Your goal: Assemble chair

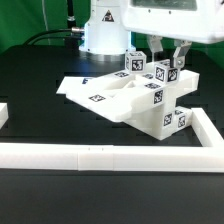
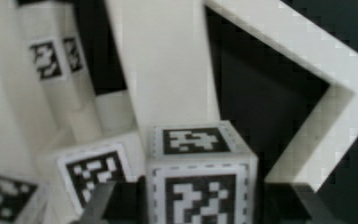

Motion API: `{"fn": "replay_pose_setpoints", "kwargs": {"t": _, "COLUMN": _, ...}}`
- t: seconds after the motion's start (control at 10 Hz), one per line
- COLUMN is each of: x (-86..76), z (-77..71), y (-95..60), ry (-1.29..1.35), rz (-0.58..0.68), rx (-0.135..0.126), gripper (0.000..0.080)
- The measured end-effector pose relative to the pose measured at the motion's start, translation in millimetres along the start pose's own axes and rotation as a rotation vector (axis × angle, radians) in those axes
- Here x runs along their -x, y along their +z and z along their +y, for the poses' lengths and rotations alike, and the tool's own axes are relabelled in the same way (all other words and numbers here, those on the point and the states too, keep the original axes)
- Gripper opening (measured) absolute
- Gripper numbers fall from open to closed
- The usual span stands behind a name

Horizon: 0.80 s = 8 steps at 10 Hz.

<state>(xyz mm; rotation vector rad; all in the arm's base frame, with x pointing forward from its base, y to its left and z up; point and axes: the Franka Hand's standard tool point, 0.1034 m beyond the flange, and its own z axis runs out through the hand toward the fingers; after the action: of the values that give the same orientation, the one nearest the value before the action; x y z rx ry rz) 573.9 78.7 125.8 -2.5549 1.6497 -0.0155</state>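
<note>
The chair (image 1: pixel 120 100) stands partly joined in the middle of the table: a flat white panel (image 1: pixel 92 95) with chunky tagged blocks stacked at its right end. My gripper (image 1: pixel 165 60) hangs over the topmost tagged leg (image 1: pixel 160 72) with its fingers closed on it from either side. In the wrist view the gripper (image 2: pixel 201 205) straddles that leg's tagged top (image 2: pixel 197 170). Dark fingers (image 2: pixel 108 205) press against both sides, so it is gripping the leg. Other long white chair parts (image 2: pixel 167 70) run beside the leg.
A long white border rail (image 1: pixel 110 155) runs along the front and turns up the exterior view's right side (image 1: pixel 207 125); its corner shows in the wrist view (image 2: pixel 327 100). A short rail piece (image 1: pixel 3 115) lies at the left edge. The robot base (image 1: pixel 100 30) stands behind.
</note>
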Motion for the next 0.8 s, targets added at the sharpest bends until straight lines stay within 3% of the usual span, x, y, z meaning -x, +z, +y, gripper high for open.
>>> {"fn": "replay_pose_setpoints", "kwargs": {"t": 0.5, "x": 1.7, "z": -1.7, "y": -0.4, "ry": 0.312, "rz": -0.011, "rx": -0.010, "gripper": 0.0279}}
{"fn": "replay_pose_setpoints", "kwargs": {"t": 0.8, "x": 0.4, "z": -1.2, "y": -0.3, "ry": 0.630, "rz": -0.026, "rx": -0.060, "gripper": 0.0279}}
